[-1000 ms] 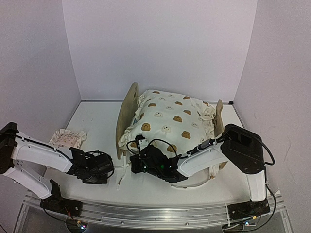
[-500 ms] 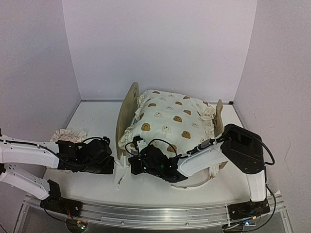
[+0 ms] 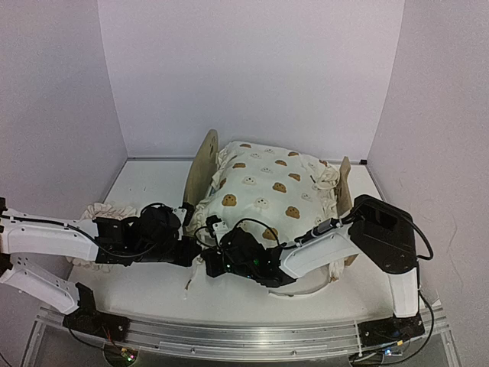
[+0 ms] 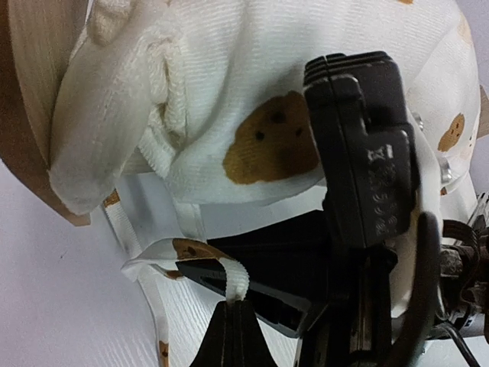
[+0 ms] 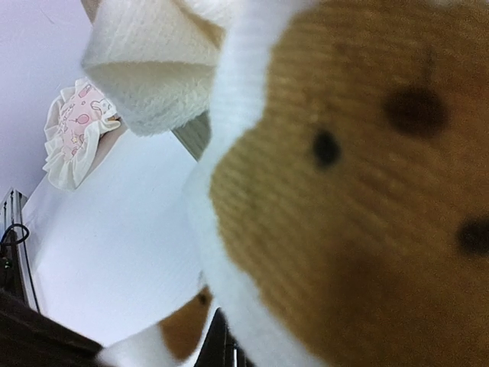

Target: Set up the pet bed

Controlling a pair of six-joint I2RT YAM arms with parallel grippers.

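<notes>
Shows pet bed [image 3: 200,180] lying left-to-right at centre frame, left gripper [image 4: 233,312] pinched shut on quilt tie [image 4: 227,277] at its lower-left corner, right gripper [image 3: 212,258] beside it, opening hidden against quilt [image 3: 267,183].

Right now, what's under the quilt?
Only the headboard and footboard stick out from under the quilt. Everything between them, any mattress included, is covered.
</notes>
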